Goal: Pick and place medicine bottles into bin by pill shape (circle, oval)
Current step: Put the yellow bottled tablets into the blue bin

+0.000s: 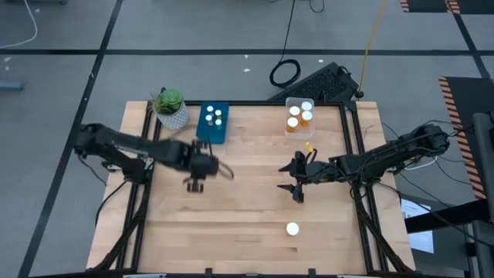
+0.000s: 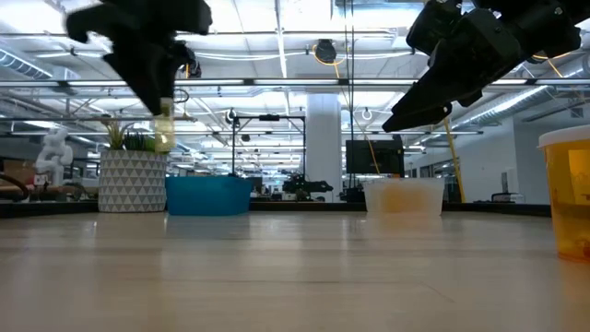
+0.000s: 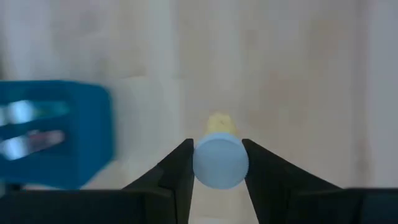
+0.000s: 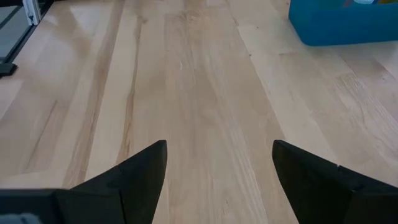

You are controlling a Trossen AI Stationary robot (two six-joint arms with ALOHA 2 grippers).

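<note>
Above the wooden bench (image 1: pixel 231 208), the left gripper (image 3: pixel 219 163) pinches a small pale medicine bottle (image 3: pixel 220 158) by its white cap, holding it in the air just short of the blue bin (image 1: pixel 213 122), which already contains four white-capped bottles. The right gripper (image 1: pixel 297 177) hovers with fingers spread wide, across the bench from the blue bin. A clear bin (image 1: pixel 300 116) beside it holds orange bottles; one bottle (image 1: pixel 292 228) stands alone near the front edge.
</note>
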